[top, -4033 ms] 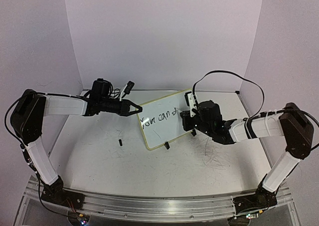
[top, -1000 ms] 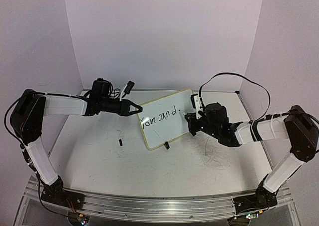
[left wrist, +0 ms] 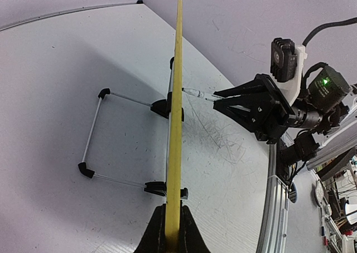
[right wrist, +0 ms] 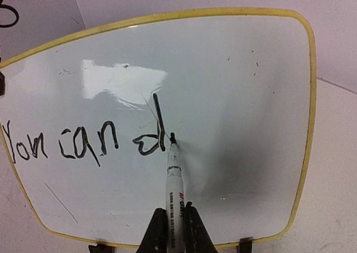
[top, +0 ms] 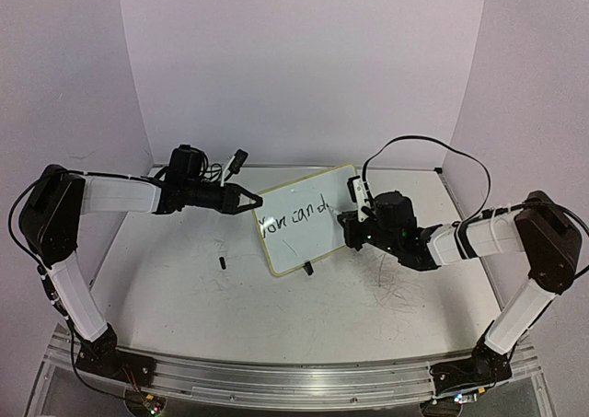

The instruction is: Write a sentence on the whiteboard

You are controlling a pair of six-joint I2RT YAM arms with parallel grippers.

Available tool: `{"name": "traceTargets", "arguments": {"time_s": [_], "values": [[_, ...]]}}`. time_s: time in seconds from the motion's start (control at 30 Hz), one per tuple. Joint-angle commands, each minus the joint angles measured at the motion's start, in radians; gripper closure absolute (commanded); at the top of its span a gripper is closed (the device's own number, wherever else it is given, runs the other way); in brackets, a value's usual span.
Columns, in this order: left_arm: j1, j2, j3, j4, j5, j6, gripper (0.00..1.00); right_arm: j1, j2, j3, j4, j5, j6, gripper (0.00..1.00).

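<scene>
With our left gripper (left wrist: 173, 222) pinching the edge of the whiteboard (right wrist: 240, 85) upright on the table (top: 184, 288), we are bringing the marker (right wrist: 174, 177), clamped in our right gripper (right wrist: 175, 219), back to the sentence (right wrist: 83, 144), now reading "You can d", about half written.

Both arms share one build: white tubular links between chunky black joint housings. The left arm (top: 110, 196) and right arm (top: 479, 237) stand on black bases (top: 97, 351) bolted to a silver ribbed rail (top: 276, 378) at the near edge. The left hand (top: 254, 199) is black with slim tapering fingers (top: 239, 194). The right hand (left wrist: 216, 101) is black too, its fingers angular wedges. Above it sits a black camera block (left wrist: 283, 53) on a white bracket (left wrist: 299, 57), beside a round motor (left wrist: 330, 94) showing a green light (left wrist: 325, 81). A black cable (top: 414, 144) arcs over the right wrist.
</scene>
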State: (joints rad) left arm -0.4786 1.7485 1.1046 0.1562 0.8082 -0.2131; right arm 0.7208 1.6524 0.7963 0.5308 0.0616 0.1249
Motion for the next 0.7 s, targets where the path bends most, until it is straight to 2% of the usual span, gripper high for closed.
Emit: {"name": "traceTargets", "arguments": {"time_s": [0.0, 0.5, 0.67], "values": [[0.004, -0.024, 0.001, -0.024, 0.006, 0.027, 1.00, 0.004, -0.015, -0.025, -0.004, 0.013, 0.012, 1.00], [0.005, -0.026, -0.002, -0.026, 0.008, 0.029, 1.00, -0.001, 0.004, 0.003, 0.009, 0.107, 0.033, 1.00], [0.005, -0.022, 0.002, -0.026, 0.015, 0.029, 1.00, -0.001, 0.006, 0.010, 0.031, 0.090, 0.023, 1.00]]}}
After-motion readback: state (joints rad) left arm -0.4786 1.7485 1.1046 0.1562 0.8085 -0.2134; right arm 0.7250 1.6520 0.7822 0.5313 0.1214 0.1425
